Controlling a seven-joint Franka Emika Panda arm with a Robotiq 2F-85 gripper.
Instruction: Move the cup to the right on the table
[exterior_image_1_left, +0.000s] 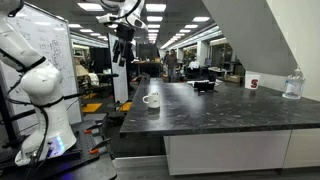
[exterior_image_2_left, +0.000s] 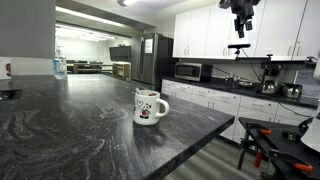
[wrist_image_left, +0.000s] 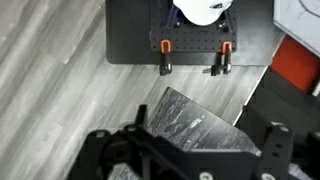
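Note:
The cup is a small white mug with a handle, standing upright near the end edge of the dark speckled table. In an exterior view the cup shows a dark-and-red mark on its side, close to the table's corner. My gripper hangs high in the air beyond that table end, well above and apart from the cup; it also shows at the top of an exterior view. In the wrist view the gripper looks open and empty, over the table corner. The cup is out of the wrist view.
A red-and-white cup, a clear plastic container and a black object stand further along the table. Below the gripper are the wooden floor and a black base plate with orange clamps. A kitchen counter with a microwave lies behind.

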